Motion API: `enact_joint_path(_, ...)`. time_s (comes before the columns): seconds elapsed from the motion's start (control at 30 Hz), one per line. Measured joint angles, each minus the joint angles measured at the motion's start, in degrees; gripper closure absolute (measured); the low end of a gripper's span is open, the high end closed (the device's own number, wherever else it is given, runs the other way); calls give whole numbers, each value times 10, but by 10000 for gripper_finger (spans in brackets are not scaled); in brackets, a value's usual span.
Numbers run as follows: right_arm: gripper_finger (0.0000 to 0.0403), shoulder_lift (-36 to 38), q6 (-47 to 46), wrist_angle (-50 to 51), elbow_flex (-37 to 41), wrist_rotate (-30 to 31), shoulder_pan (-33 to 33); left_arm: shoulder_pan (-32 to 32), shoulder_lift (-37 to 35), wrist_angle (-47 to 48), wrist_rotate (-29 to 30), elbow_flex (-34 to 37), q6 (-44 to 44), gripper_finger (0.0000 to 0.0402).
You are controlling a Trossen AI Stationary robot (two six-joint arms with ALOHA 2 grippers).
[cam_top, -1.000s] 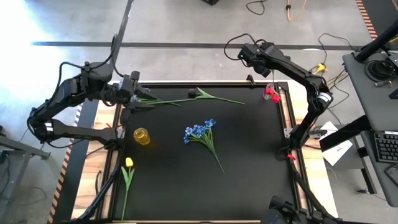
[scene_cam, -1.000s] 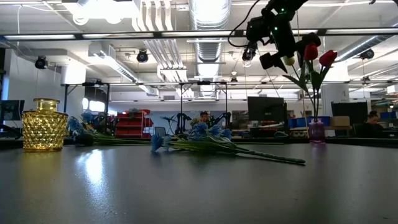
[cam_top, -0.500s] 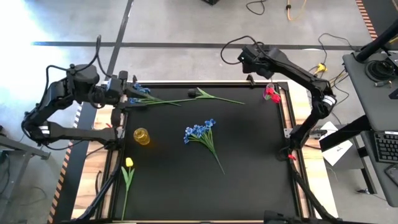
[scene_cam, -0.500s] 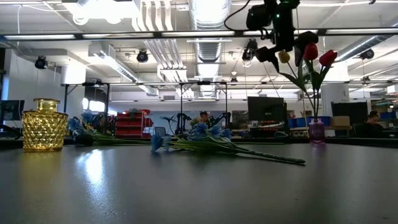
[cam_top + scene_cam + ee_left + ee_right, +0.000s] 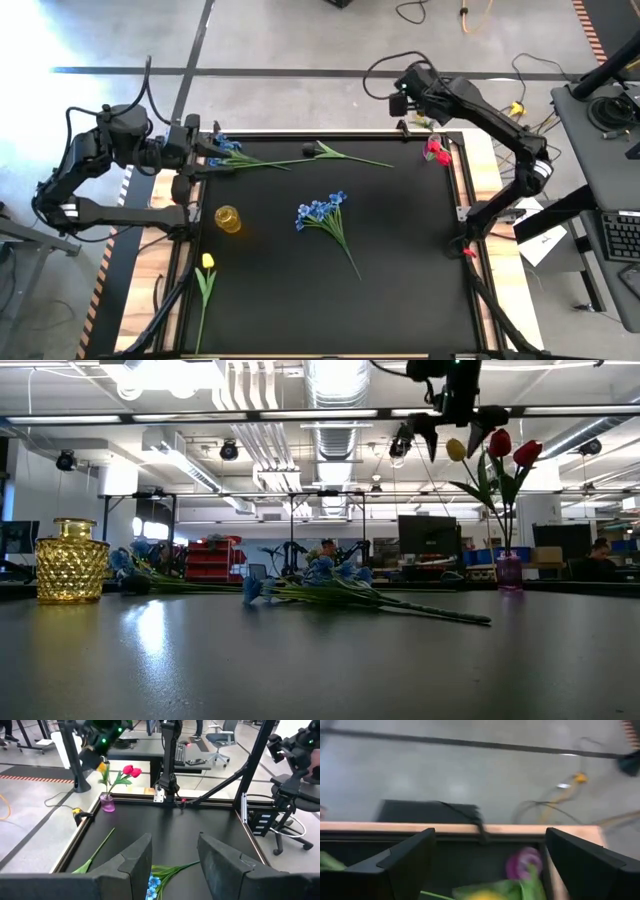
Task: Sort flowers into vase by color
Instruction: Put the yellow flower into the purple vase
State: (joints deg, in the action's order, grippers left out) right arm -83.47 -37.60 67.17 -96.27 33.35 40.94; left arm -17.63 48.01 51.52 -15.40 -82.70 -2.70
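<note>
A small pink vase [image 5: 437, 152] at the table's far right holds two red tulips [image 5: 512, 448] and a yellow tulip [image 5: 456, 450]. My right gripper [image 5: 440, 432] is open and empty, high above and beside that vase. My left gripper [image 5: 203, 152] is open at the far left. A blue flower [image 5: 224, 148] lies on the table well beyond its fingertips, at mid-table, and shows between the fingers in the left wrist view [image 5: 152, 885]. Another blue bunch lies at the far left. A dark-budded stem [image 5: 342, 153] lies at the far edge. A second yellow tulip [image 5: 207, 263] lies near left.
A yellow glass vase [image 5: 228, 218] stands on the table's left half, also in the low view [image 5: 72, 560]. The table's wooden rim [image 5: 300, 133] runs along the far side. Cables and a desk with a keyboard [image 5: 620, 235] lie beyond the right edge.
My left gripper has drawn back toward the table's left edge, uncovering the blue blossoms that lie there. My right gripper has risen and gone toward the far edge, away from the yellow tulip, which stays standing in the pink vase.
</note>
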Motion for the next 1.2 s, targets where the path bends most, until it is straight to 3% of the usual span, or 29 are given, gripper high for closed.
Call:
enact_joint_path(0.27,33,8,31,-105,0,-19,34,0,11,0,0,0,4,256)
enact_joint_path(0.4,34,12,104,-169,0,-42,27,0,9,26,-1,0,9,256)
enact_joint_path(0.63,34,26,201,-274,0,-153,-43,0,2,184,-1,0,74,256)
enact_joint_path(0.83,35,30,248,-306,-1,-161,-161,0,-8,313,-6,9,160,256)
enact_joint_path(1.07,35,33,228,-321,-1,-156,-289,8,-78,259,-125,134,266,256)
enact_joint_path(1.2,35,31,207,-318,-1,-153,-325,38,-101,197,-141,235,318,256)
